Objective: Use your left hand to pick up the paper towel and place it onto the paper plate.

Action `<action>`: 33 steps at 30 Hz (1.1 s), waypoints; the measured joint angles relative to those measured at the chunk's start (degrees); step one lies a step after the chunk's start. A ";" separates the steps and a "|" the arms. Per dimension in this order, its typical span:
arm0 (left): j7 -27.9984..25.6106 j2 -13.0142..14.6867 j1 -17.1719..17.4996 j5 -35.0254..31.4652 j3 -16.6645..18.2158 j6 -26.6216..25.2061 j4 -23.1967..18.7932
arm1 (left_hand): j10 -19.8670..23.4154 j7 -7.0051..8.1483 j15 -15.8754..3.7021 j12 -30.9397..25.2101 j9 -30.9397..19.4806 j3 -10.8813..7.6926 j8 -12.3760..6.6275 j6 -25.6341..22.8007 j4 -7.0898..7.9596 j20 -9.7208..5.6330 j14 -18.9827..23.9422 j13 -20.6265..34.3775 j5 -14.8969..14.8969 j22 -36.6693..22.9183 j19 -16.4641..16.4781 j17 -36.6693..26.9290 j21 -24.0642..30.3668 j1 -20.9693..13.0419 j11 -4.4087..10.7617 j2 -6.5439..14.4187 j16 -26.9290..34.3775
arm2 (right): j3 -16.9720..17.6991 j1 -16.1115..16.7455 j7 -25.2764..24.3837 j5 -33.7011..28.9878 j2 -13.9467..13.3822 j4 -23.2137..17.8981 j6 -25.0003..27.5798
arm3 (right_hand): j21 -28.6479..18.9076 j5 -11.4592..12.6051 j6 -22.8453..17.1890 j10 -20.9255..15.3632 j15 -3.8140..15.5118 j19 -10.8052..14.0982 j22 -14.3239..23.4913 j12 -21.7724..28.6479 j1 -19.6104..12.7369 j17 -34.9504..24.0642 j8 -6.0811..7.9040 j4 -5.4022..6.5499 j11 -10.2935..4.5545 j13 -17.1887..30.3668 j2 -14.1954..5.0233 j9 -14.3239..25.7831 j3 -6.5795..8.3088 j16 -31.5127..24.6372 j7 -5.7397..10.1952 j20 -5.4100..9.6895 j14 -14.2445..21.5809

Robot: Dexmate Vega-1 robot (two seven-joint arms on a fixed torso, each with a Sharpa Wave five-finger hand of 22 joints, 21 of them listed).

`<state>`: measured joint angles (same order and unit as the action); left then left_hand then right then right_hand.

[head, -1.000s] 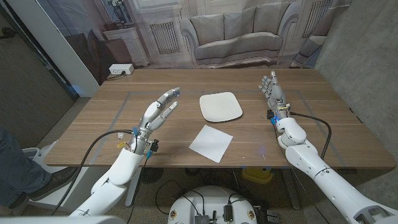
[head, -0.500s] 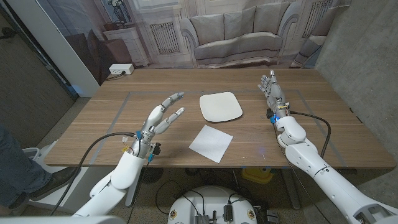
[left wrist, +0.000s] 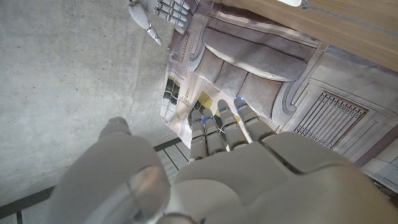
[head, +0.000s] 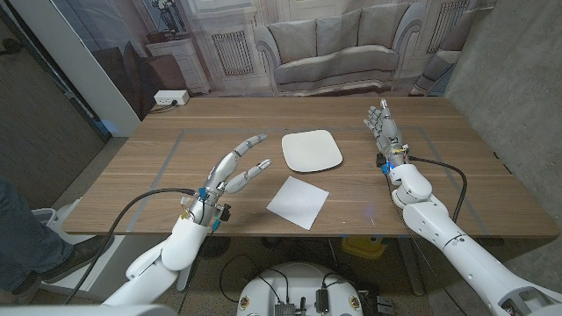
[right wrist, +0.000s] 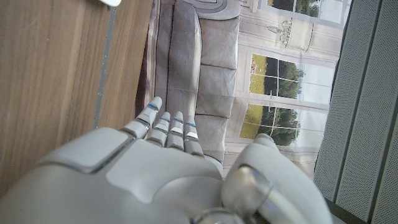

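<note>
The fingers (head: 250, 158) of the left hand (head: 235, 168) are spread apart and stretched out, and they hold nothing. They point up the table toward the paper plate (head: 311, 150), and from the head view the hand looks to be up in the air above the wood, not touching it. The paper towel (head: 298, 202) lies flat on the table (head: 132, 175), near the front edge and a little to the side of that hand. The fingers are close to it but not on it. The paper plate sits just behind the towel, near the middle of the table, and there is nothing on it. The two are close but apart. The right hand (head: 384, 127) stands far over on the other side with its fingers pointing level toward the back of the table and close side by side, holding nothing and well away from the towel and the plate. So I think this is the reaching step: the hand is on its way, and the pick-up has not begun. Next, the left hand needs to go sideways until it is over the towel, then go down and pinch it. That may be tricky, because the towel is thin and lies flat, so the fingers must catch an edge or bunch it up a little. After that it is only a short lift over to the plate.
</note>
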<state>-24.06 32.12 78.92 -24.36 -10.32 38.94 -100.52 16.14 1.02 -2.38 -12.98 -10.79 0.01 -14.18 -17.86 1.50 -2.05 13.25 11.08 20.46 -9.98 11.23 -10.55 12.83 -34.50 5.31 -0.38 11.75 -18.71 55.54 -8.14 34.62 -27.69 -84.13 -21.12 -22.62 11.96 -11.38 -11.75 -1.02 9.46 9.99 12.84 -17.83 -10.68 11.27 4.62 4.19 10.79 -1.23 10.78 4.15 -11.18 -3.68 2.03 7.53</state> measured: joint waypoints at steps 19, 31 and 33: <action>-6.48 4.82 1.24 -9.01 -2.80 -9.15 -5.84 | 0.61 0.72 -0.01 0.00 0.00 -0.41 0.00 -0.72 -0.40 -0.31 0.60 -0.01 0.40 0.00 0.31 0.01 0.00 -1.52 0.62 0.76 0.00 | 0.39 0.96 0.19 0.39 -0.52 -0.67 -0.19 | 0.45 0.00 0.00 0.00 0.00 0.00 0.00 0.00 0.00 0.00 0.00 -0.24 0.00 0.00 0.00 0.00 -0.24 0.00 0.00 0.00 0.00; -9.50 7.80 1.09 -13.14 -5.11 -14.77 -8.42 | 0.91 1.15 0.07 0.00 0.00 -0.64 0.00 -1.56 -0.63 -0.11 0.69 -0.01 0.83 0.00 0.51 0.01 0.00 -2.27 0.93 1.05 0.00 | 0.75 1.65 0.00 0.56 -0.88 -1.46 -0.19 | 0.83 0.00 0.00 0.00 0.00 -0.01 0.00 0.00 0.00 0.00 0.00 -0.24 0.00 0.00 0.00 0.00 -0.24 0.00 0.00 0.00 0.00; -9.88 8.18 1.05 -13.69 -5.45 -15.54 -8.83 | 0.93 1.23 0.23 0.00 0.00 -0.64 0.00 -1.65 -0.62 -0.11 0.98 -0.01 0.83 0.00 0.51 0.01 0.00 -2.49 0.95 1.27 0.00 | 0.78 1.68 -0.01 0.60 -0.93 -1.49 -0.19 | 0.83 0.00 0.00 0.01 0.00 -0.01 0.00 0.00 0.00 0.00 0.00 -0.24 0.00 0.00 0.00 0.00 -0.24 0.00 0.00 0.00 0.00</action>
<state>-33.94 40.30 79.97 -38.05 -15.77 23.40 -109.36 17.07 2.25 -2.15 -12.97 -10.78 -0.63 -14.17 -19.51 0.88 -2.15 14.23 11.07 21.28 -9.98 11.74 -10.54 12.83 -36.99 6.26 0.89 11.75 -17.92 57.22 -8.15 35.22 -28.62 -85.61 -21.31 -21.80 11.96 -11.38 -11.75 -1.02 9.45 9.98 12.84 -17.83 -10.68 11.27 4.38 4.19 10.79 -1.23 10.78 3.91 -11.18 -3.68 2.03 7.52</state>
